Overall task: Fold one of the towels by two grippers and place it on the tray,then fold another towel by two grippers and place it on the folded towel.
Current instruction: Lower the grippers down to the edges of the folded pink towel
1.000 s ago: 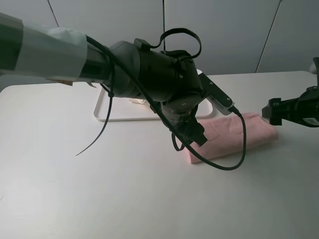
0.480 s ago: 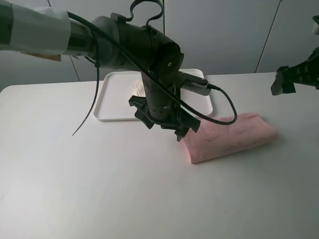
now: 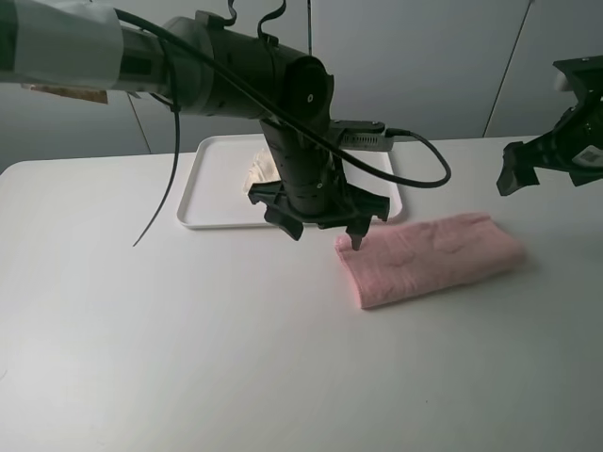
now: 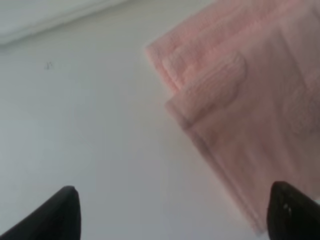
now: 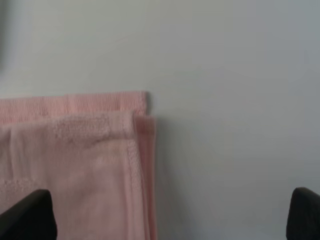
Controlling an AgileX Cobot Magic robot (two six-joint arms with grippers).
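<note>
A pink towel [image 3: 429, 256] lies folded in a long strip on the white table, right of centre. My left gripper [image 3: 325, 234] hangs open and empty just above the table at the towel's left end; in the left wrist view [image 4: 175, 215] the towel's corner [image 4: 240, 100] lies between the spread fingertips. My right gripper [image 3: 520, 177] is open and empty, raised above and beyond the towel's right end; the right wrist view [image 5: 165, 220] looks down on that end [image 5: 75, 160]. A white tray [image 3: 203, 202] behind holds a cream towel [image 3: 259, 169], mostly hidden by my left arm.
A black cable [image 3: 429, 174] loops from my left arm over the tray's right side. Another cable [image 3: 170, 179] hangs to the left. A grey wall stands behind the table.
My left gripper has stayed above the pink towel's left end and turned to point down. My right gripper has moved away from the towel's right end. The towel has stayed in place.
</note>
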